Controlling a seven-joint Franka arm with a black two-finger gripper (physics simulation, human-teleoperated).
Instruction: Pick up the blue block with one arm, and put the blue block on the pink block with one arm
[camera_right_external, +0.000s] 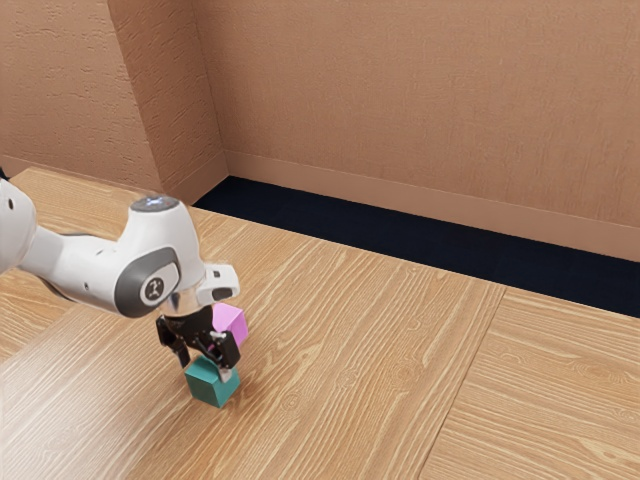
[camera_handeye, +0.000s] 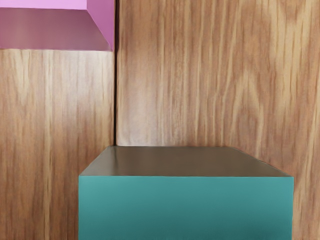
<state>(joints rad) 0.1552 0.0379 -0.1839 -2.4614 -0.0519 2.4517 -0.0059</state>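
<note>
Gripper sits low over the blue block, close to its top; cannot tell whether it is clenched or loose. The blue block rests on the tabletop near the pink block, with bare wood between them. Wide open wood toward the exterior view's right. The tabletop's far edge meets the dark floor.

Teal block near pink block

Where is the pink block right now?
In the exterior view's lower left, the pink block sits on the table just beyond the teal block, a gap between them, partly behind the end effector.
</note>
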